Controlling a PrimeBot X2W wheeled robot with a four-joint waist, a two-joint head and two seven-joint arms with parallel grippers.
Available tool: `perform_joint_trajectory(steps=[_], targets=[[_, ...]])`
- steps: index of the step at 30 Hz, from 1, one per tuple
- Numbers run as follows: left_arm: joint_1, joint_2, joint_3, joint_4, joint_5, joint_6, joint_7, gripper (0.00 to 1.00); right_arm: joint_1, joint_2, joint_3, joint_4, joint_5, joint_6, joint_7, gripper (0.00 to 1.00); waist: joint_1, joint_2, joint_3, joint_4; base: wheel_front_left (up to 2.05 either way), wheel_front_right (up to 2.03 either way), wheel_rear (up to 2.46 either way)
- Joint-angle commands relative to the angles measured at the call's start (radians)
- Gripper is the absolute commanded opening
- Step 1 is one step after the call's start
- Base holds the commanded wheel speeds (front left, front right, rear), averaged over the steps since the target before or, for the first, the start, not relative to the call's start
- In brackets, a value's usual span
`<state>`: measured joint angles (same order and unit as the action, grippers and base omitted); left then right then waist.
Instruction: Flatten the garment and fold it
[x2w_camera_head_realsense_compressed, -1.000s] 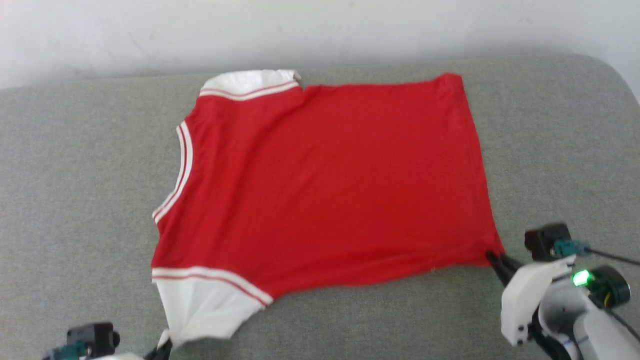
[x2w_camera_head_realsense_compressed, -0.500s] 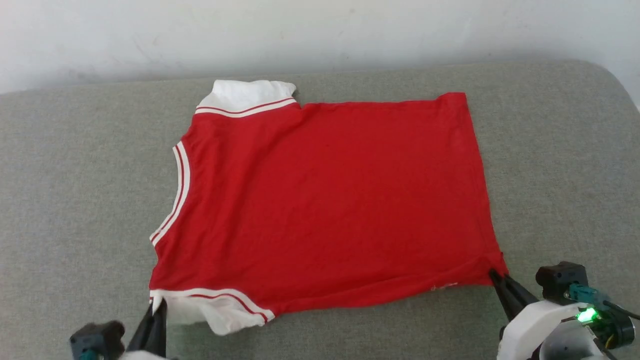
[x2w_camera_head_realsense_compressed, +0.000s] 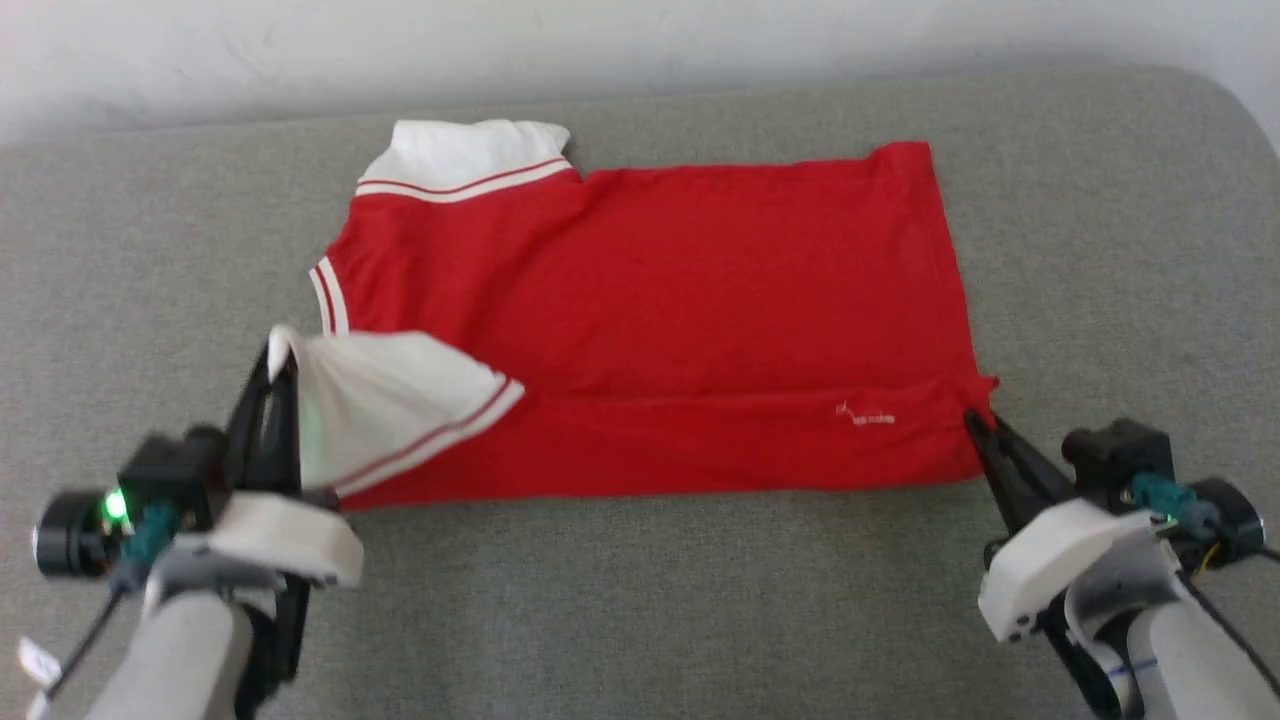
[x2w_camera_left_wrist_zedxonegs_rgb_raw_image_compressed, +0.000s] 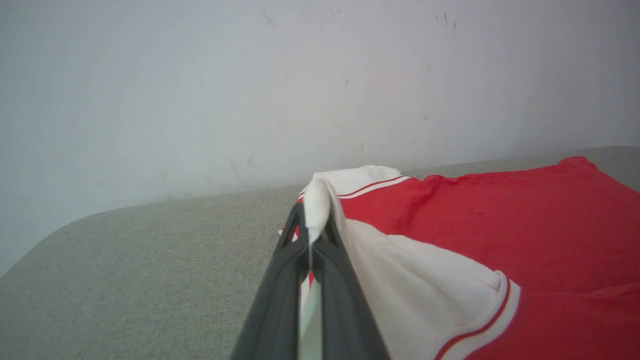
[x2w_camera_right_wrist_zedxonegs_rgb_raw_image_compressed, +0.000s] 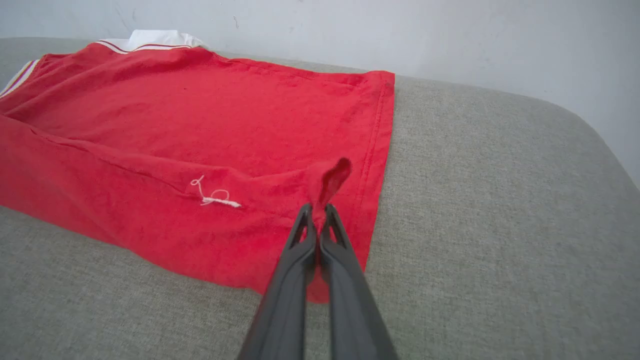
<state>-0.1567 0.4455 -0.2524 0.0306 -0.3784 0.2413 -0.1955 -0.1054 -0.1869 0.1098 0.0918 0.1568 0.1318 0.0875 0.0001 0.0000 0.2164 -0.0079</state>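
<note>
The garment (x2w_camera_head_realsense_compressed: 700, 290) lay on a grey cushion (x2w_camera_head_realsense_compressed: 650, 610), and a pale wall (x2w_camera_head_realsense_compressed: 600, 40) stood behind the garment. It was a red shirt with white sleeves and red-and-white stripes. The garment's near side was folded up over its middle, so a long crease ran across the red cloth. The left gripper (x2w_camera_head_realsense_compressed: 272, 362) was at the garment's near sleeve (x2w_camera_head_realsense_compressed: 400, 405). Its fingers were pressed tight together on the edge of that white sleeve and held it up off the cushion, over the garment's neck end. The right gripper (x2w_camera_head_realsense_compressed: 975, 425) was at the garment's bottom corner on the near side. Its fingers were pinched tight on a little bunch of red cloth there, which stuck up in a small loop above the tips. A small white mark (x2w_camera_head_realsense_compressed: 865, 416) showed on the folded part of the garment, close to the right gripper. The garment's far sleeve (x2w_camera_head_realsense_compressed: 465, 150) lay flat on the cushion at the garment's far side.
</note>
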Motion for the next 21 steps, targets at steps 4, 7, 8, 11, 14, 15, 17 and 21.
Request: perform_joint_trajectory(steps=[4,7,8,11,14,15,17,21], targets=[[-0.146,0.027,-0.016,0.060,0.023,-0.038,0.042,0.00,-0.089,-0.013,0.018,0.027,-0.002,-0.001,0.032,0.00,-0.0001,0.0000,0.061,-0.017,0.00,0.00,0.00],[-0.219,0.040,-0.024,0.095,0.024,-0.058,0.086,0.00,-0.137,-0.013,0.020,0.047,0.009,-0.001,0.066,0.00,-0.0001,0.0000,0.092,-0.026,0.00,0.00,0.00],[-0.240,0.044,-0.024,0.111,0.020,-0.065,0.105,0.00,-0.153,-0.013,0.022,0.053,0.014,-0.001,0.080,0.00,-0.0001,0.0000,0.102,-0.030,0.00,0.00,0.00],[-0.286,0.054,-0.029,0.152,0.005,-0.082,0.170,0.00,-0.200,-0.018,0.036,0.073,0.034,-0.001,0.133,0.00,-0.0001,0.0000,0.131,-0.042,0.00,0.00,0.00],[-0.310,0.059,-0.038,0.183,-0.022,-0.098,0.258,0.00,-0.248,-0.030,0.050,0.089,0.064,-0.001,0.202,0.00,-0.0001,0.0000,0.158,-0.049,0.00,0.00,0.00],[-0.315,0.061,-0.041,0.192,-0.033,-0.106,0.290,0.00,-0.262,-0.034,0.054,0.094,0.075,-0.001,0.230,0.00,-0.0001,0.0000,0.167,-0.051,0.00,0.00,0.00],[-0.319,0.061,-0.047,0.210,-0.066,-0.126,0.358,0.00,-0.290,-0.042,0.055,0.107,0.095,-0.001,0.291,0.00,-0.0001,0.0000,0.180,-0.052,0.00,0.00,0.00],[-0.315,0.058,-0.062,0.236,-0.143,-0.168,0.507,0.00,-0.334,-0.050,0.052,0.127,0.140,-0.001,0.427,0.00,-0.0001,0.0000,0.199,-0.049,0.00,0.00,0.00]])
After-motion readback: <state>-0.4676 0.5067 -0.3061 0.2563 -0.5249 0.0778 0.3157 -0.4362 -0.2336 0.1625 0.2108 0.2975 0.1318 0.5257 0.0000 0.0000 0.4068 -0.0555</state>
